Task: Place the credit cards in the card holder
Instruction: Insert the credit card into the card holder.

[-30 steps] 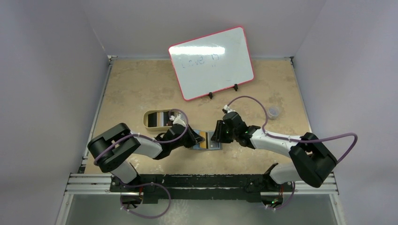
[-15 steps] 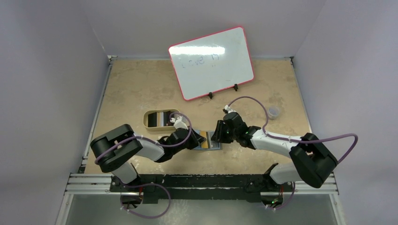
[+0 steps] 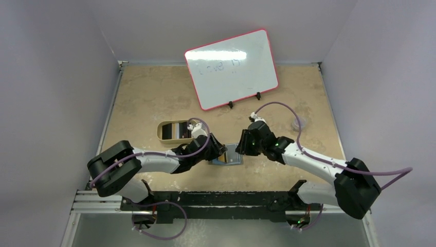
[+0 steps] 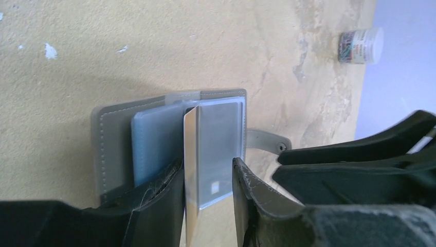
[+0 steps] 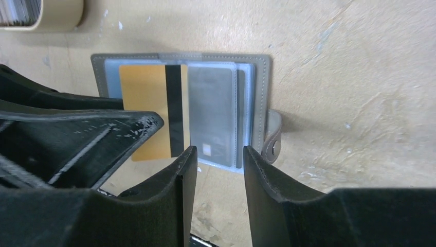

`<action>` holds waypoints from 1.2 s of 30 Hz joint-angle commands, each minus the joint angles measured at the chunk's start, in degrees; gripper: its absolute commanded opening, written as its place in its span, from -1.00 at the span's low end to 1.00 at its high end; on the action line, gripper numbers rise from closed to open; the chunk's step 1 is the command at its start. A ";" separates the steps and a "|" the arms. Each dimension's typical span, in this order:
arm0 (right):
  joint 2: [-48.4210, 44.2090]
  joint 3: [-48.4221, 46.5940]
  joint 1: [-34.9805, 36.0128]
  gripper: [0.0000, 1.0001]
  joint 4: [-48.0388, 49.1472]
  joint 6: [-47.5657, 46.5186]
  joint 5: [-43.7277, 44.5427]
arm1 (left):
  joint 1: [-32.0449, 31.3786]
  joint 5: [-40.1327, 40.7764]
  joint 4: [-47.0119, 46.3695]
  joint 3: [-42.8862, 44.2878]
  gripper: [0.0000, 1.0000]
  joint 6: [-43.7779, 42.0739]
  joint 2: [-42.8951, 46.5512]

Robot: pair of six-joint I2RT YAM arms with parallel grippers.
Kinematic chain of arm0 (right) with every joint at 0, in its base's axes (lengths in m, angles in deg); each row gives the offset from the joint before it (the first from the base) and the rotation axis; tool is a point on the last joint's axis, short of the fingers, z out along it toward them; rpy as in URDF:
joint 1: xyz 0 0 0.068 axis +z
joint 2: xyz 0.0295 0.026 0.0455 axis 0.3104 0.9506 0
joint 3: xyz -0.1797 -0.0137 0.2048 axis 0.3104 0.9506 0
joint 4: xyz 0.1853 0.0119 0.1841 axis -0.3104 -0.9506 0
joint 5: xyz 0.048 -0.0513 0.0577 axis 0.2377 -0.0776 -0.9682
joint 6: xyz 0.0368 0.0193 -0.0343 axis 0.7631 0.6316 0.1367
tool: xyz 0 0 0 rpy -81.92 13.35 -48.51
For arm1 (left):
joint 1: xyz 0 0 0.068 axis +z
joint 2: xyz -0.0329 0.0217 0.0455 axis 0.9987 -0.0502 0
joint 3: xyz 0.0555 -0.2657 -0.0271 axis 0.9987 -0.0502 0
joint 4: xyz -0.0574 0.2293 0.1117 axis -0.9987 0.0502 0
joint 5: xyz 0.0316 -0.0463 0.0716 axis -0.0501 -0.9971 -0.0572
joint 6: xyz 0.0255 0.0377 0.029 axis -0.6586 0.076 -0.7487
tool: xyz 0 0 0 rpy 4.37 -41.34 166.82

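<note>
The card holder (image 3: 229, 161) lies open on the table, grey with blue-grey pockets (image 5: 180, 59), its tab (image 4: 267, 140) to the right. A gold credit card (image 5: 146, 110) with a black stripe has its far end in the wallet near the fold and juts over the near edge. In the left wrist view this card (image 4: 191, 170) is edge-on between the fingers of my left gripper (image 4: 207, 165), which is open; the card rests against the left finger. A grey card (image 5: 211, 116) sits in the right pocket. My right gripper (image 5: 218, 167) hovers open and empty at the wallet's near right edge.
A gold tin (image 3: 174, 131) holding more cards stands left of the wallet, behind my left arm. A red-framed whiteboard (image 3: 231, 68) stands at the back. A small round jar (image 3: 300, 122) sits on the right.
My left gripper has opened off the gold card and has risen slightly. The right arm has shifted slightly right and back.
</note>
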 commanded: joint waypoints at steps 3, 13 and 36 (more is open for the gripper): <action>-2.10 -4.35 0.05 -0.13 -7.33 -1.62 7.51 | -0.25 -0.71 1.82 2.06 -0.40 -0.99 -3.28; -1.60 -4.00 -0.84 -0.10 -8.07 -2.54 9.20 | -0.42 -0.82 -0.72 0.86 -0.64 -1.15 -7.31; 7.46 -4.49 -0.75 -0.42 8.26 -2.66 -4.50 | -0.88 2.92 5.60 1.24 -0.31 1.47 2.13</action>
